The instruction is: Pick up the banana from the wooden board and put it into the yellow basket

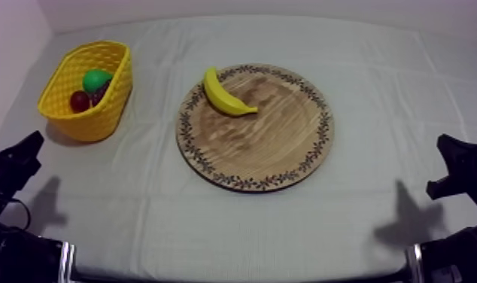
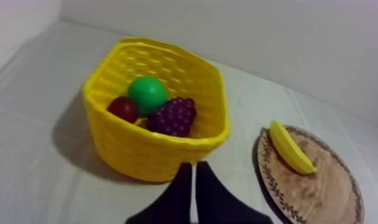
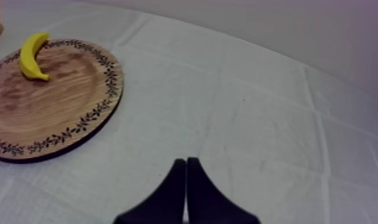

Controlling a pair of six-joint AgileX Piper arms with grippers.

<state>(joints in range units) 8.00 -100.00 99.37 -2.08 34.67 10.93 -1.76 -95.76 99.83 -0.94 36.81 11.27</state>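
Top view: curved yellow banana (image 1: 225, 94), 11 o'clock on round wooden board (image 1: 271, 147).
Grippers: left gripper (image 2: 193, 167), right gripper (image 3: 186, 162) narrow, empty.
Risk: pinch rolls it off rim.

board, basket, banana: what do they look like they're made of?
The board looks like wood with a matte finish: pale and dark grain streaks, and a dark leaf pattern round the rim. The basket is probably moulded plastic, given its uniform bright yellow and regular woven lattice on the walls. The banana is likely a plastic or foam toy, smooth and evenly yellow; which of the two is unclear.
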